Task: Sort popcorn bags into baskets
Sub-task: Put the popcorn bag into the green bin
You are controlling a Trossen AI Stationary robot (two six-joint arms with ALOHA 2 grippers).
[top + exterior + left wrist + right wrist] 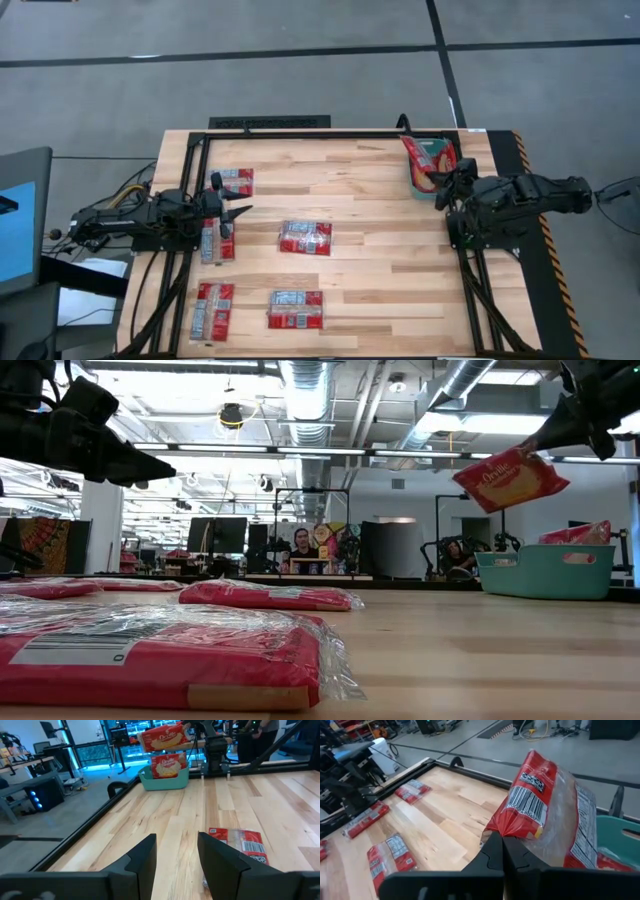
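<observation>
Several red popcorn bags lie flat on the wooden table: one (pixel 237 181) by the far left, one (pixel 217 240) under my left arm, one (pixel 305 238) mid-table, and two at the near edge (pixel 214 310), (pixel 296 310). The teal basket (pixel 418 180) sits at the far right corner with a bag (pixel 578 532) standing in it. My right gripper (pixel 502 842) is shut on another bag (pixel 510 478), holding it in the air beside and above the basket (pixel 545 570). My left gripper (pixel 175 855) hovers open over the table's left side, touching nothing. My right gripper pinches the red sealed end of the bag (pixel 512 831) between its two shut fingers (pixel 492 851). The bag is lifted clear of the table and hangs tilted below the gripper (pixel 565 425), its barcode side (pixel 530 802) facing the wrist camera.
A black frame rail (pixel 300 134) runs along the table's far edge, and the arm bases stand at the left and right sides. Bare wood (pixel 380 260) lies between the middle bags and the right arm. People sit at desks in the room behind.
</observation>
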